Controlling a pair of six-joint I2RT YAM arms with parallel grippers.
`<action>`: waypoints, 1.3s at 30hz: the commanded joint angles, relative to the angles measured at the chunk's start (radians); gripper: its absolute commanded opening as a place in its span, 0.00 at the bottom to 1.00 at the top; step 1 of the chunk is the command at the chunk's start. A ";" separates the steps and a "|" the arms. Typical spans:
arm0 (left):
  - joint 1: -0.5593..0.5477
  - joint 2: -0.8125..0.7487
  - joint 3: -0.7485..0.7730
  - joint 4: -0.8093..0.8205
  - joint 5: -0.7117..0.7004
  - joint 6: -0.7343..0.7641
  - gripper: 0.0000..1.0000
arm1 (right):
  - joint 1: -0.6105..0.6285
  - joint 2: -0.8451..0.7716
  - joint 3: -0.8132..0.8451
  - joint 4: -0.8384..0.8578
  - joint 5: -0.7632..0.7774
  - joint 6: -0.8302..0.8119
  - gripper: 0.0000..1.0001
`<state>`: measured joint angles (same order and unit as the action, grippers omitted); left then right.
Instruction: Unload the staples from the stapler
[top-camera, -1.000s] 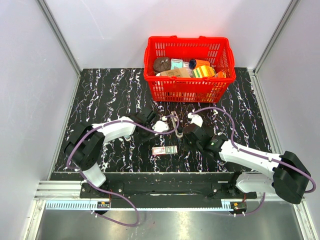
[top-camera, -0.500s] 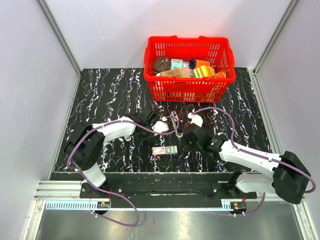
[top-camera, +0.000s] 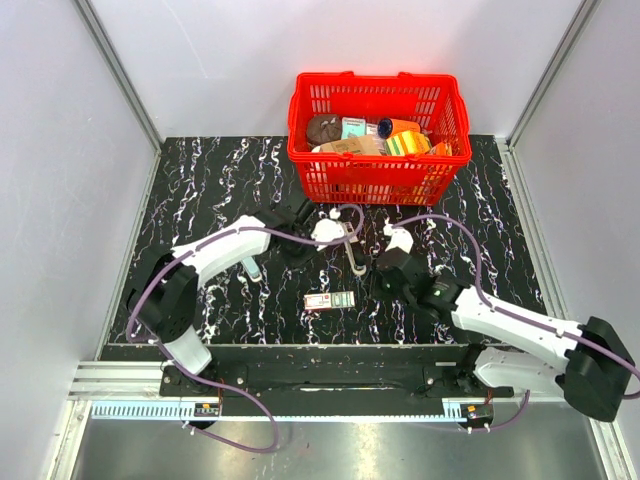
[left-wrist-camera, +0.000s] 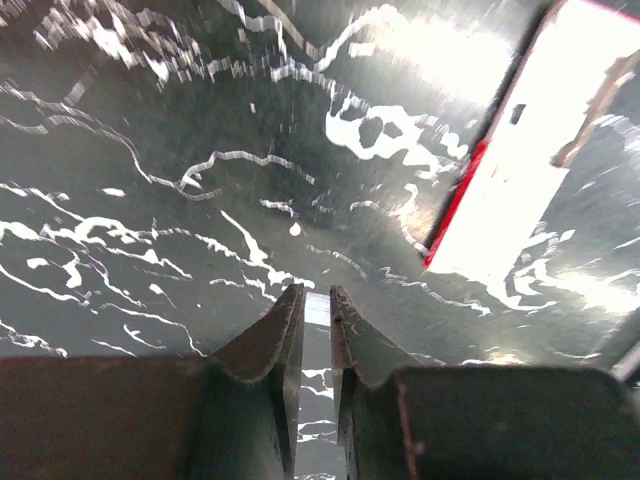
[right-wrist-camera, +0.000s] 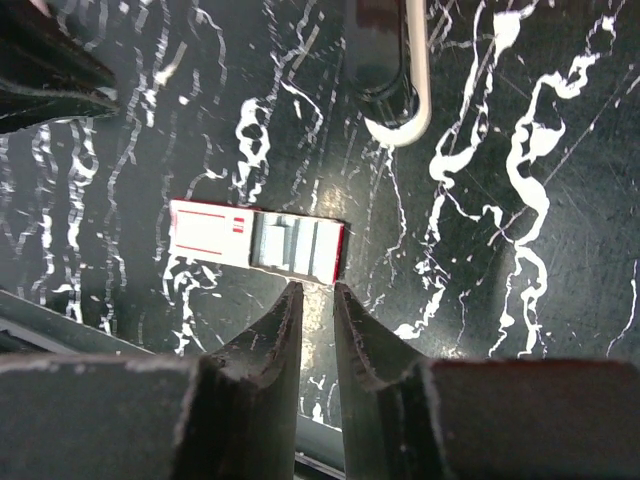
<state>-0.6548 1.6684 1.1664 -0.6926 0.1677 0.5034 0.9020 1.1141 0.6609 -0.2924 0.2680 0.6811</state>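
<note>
Left gripper (left-wrist-camera: 317, 300) has pulled off the stapler (top-camera: 352, 250), jaws pinched shut, a small strip of staples held. Right gripper (right-wrist-camera: 312, 295) narrow, empty, near the red-and-white box (right-wrist-camera: 258, 243). Unloading looks unfinished.

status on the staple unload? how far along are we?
Done: not provable. The stapler lies on the table between the arms, held by neither; its magazine is too small to read. In hand: a small strip of staples, in the left gripper. Left gripper and right gripper are both shut, the right one empty and near the red-and-white box. To do: confirm the staples are out; a small pale bar beside the left arm is unidentifiable.
</note>
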 joint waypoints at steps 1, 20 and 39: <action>0.032 -0.093 0.171 -0.053 0.238 -0.120 0.01 | -0.009 -0.095 0.003 0.076 -0.012 -0.025 0.25; 0.215 -0.225 -0.074 1.149 0.983 -1.391 0.02 | -0.011 -0.269 0.121 0.374 -0.174 -0.029 0.62; 0.227 -0.214 -0.159 1.624 1.070 -1.790 0.02 | -0.035 -0.217 0.189 0.496 -0.256 -0.009 0.61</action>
<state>-0.4343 1.4712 1.0180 0.7872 1.1988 -1.2118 0.8814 0.8906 0.7929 0.1257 0.0425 0.6697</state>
